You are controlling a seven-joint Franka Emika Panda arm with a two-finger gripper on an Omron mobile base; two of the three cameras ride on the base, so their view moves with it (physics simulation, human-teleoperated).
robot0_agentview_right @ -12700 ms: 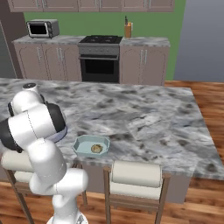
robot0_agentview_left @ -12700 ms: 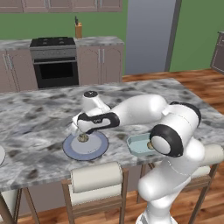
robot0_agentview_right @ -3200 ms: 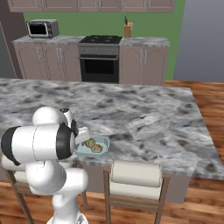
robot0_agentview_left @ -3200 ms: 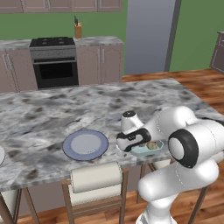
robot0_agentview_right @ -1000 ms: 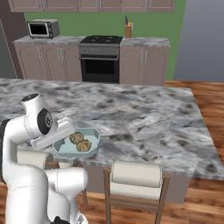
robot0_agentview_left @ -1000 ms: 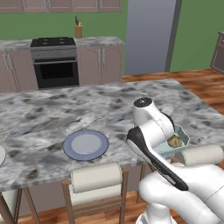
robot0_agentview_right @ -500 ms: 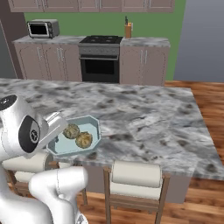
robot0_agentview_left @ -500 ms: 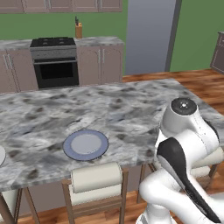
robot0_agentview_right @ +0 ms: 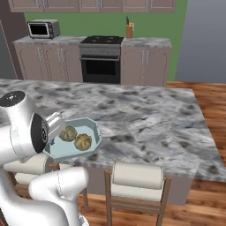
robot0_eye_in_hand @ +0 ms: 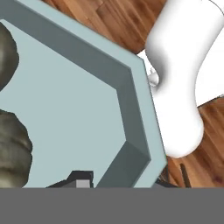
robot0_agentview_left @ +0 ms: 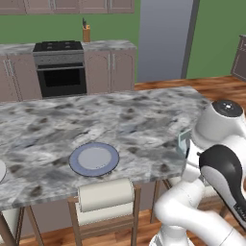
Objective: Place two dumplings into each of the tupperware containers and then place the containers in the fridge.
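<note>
A pale blue-green tupperware container [robot0_agentview_right: 66, 150] hangs tilted in the air at the island's front edge, close to my body. Two dumplings [robot0_agentview_right: 67, 133] [robot0_agentview_right: 83, 141] lie in it. My gripper [robot0_agentview_right: 54, 126] is shut on the tub's near rim. In the left base view just a sliver of the container [robot0_agentview_left: 183, 143] peeks out beside my arm. The hand view looks down into the container [robot0_eye_in_hand: 131, 100], with both dumplings [robot0_eye_in_hand: 12, 153] [robot0_eye_in_hand: 6, 52] at its left and one dark fingertip [robot0_eye_in_hand: 81, 177] on the rim. The grey fridge [robot0_agentview_left: 166, 38] stands behind the island.
A blue-grey plate [robot0_agentview_left: 93, 159] lies on the marble island [robot0_agentview_left: 120, 120], and a white plate's edge [robot0_agentview_left: 1, 170] shows at far left. Stools [robot0_agentview_right: 136, 176] stand along the island's front. The oven [robot0_agentview_right: 101, 62] and a microwave [robot0_agentview_right: 42, 28] are on the back wall.
My arm has folded up and swung right, close to my body, carrying the container off the counter. Both dumplings stay inside it. The grip is now on the container's rim.
</note>
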